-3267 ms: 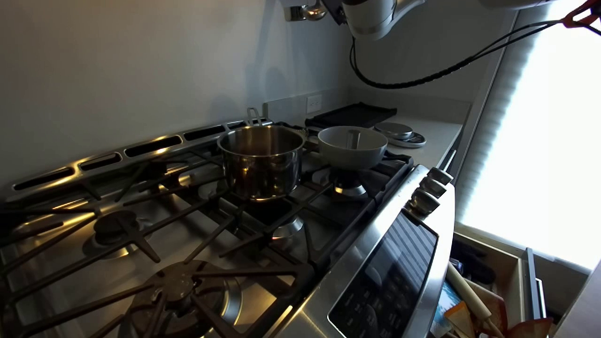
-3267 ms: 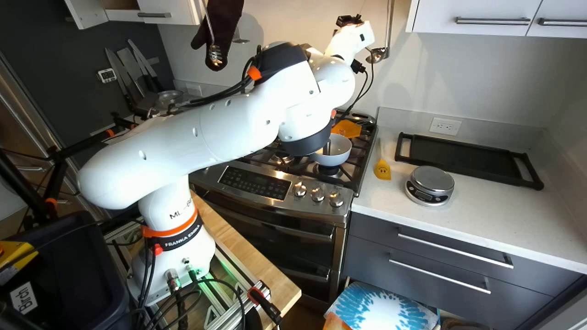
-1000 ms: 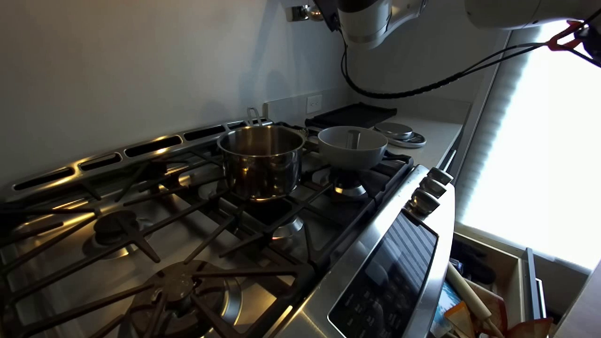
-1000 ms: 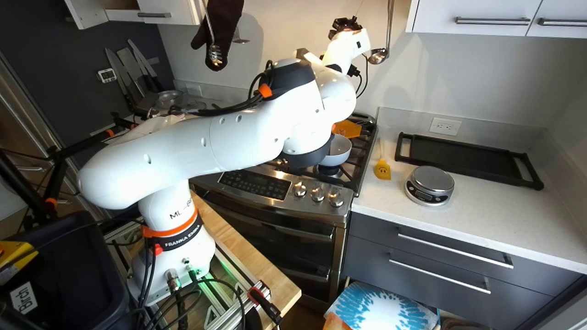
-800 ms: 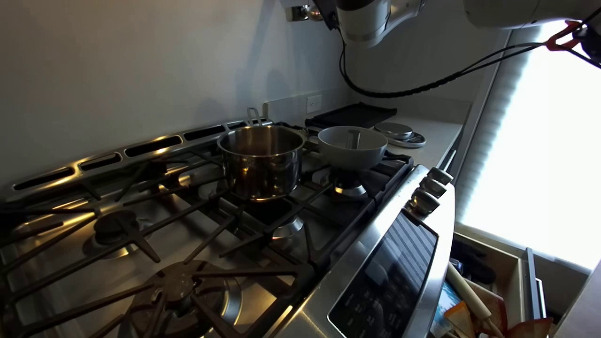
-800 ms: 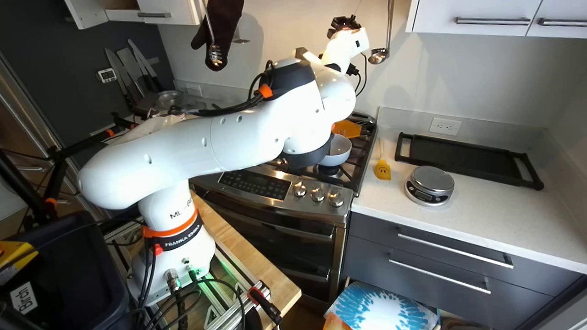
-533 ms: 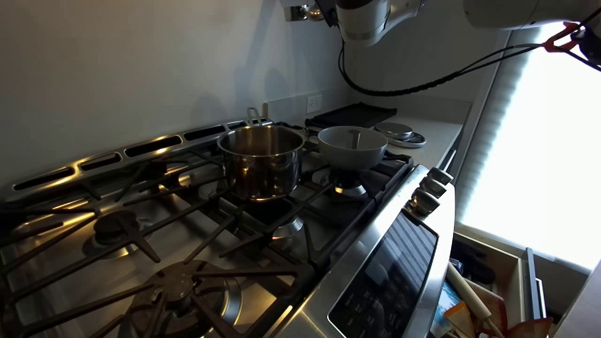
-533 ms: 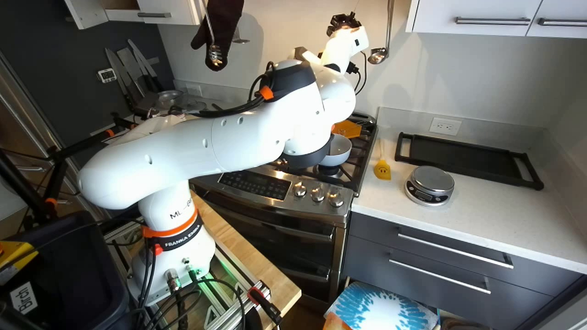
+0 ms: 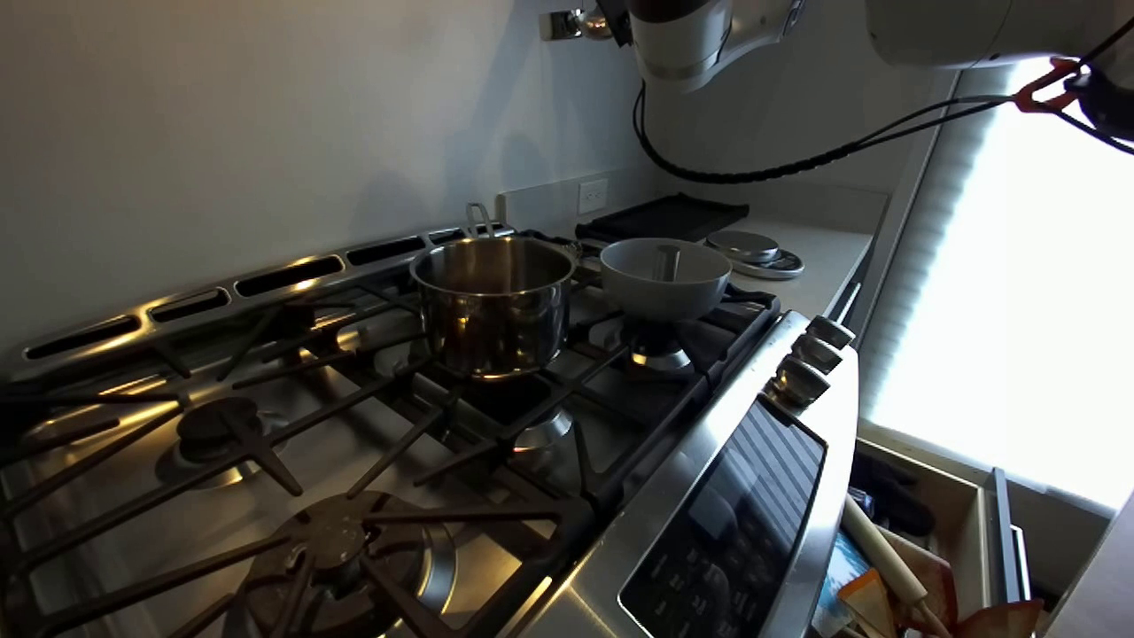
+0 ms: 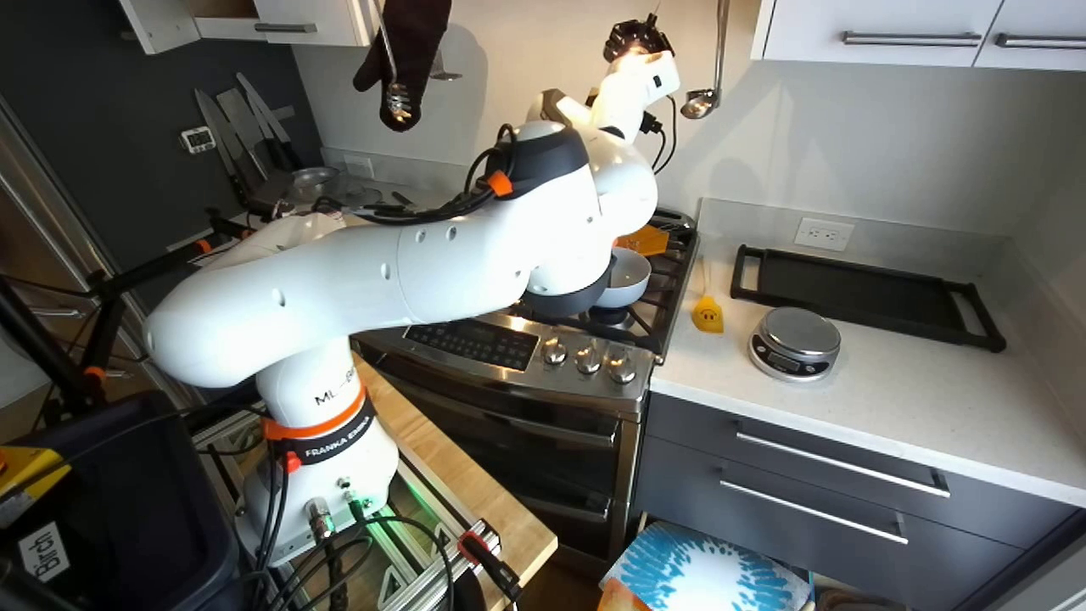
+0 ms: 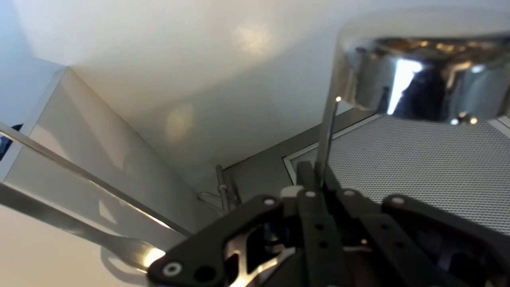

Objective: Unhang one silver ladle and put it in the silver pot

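My gripper (image 11: 314, 170) is shut on the thin metal handle (image 11: 326, 131) of a silver ladle. The ladle's shiny, straight-sided bowl (image 11: 422, 83) fills the upper right of the wrist view. In an exterior view the gripper (image 10: 649, 24) is high at the wall, and the arm hides most of what it holds. The silver pot (image 9: 496, 310) stands on the stove below, with its open top facing up. In the exterior view that shows the arm whole, the arm covers the pot. Another silver ladle (image 10: 700, 103) hangs right of the gripper.
Further metal utensils (image 11: 79, 223) hang left in the wrist view, with the range-hood mesh (image 11: 418, 171) behind. A pale bowl (image 9: 669, 288) stands right of the pot. An oven mitt (image 10: 416, 59) hangs left. Cabinets (image 10: 925, 30) border the wall at upper right.
My gripper has risen slightly and shifted a little left in an exterior view, and the forearm has swung slightly. The pot and bowl have not moved. No earlier wrist view is given.
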`<state>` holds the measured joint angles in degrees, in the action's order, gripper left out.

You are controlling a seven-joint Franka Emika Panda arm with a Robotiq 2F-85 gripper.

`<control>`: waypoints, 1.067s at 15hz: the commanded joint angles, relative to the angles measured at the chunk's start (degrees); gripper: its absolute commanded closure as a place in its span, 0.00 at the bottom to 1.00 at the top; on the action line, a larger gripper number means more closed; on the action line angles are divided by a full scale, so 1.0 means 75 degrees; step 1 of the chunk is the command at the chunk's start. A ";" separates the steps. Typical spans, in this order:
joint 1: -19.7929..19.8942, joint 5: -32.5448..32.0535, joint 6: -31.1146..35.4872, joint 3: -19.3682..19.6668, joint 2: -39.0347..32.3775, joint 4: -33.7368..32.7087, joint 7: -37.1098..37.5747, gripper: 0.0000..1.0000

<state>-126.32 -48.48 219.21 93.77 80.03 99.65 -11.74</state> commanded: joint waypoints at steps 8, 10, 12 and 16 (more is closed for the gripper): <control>-0.0037 0.0791 0.0161 -0.0021 0.0190 -0.0032 0.0037 0.99; -0.0046 0.0569 0.0114 -0.0118 0.0327 -0.0046 0.0142 0.99; -0.0051 0.0394 0.0058 -0.0176 0.0400 -0.0060 0.0207 0.99; -0.0053 0.0151 -0.0068 -0.0217 0.0437 -0.0074 0.0304 0.99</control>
<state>-126.60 -44.91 219.23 93.46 81.36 99.61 -10.58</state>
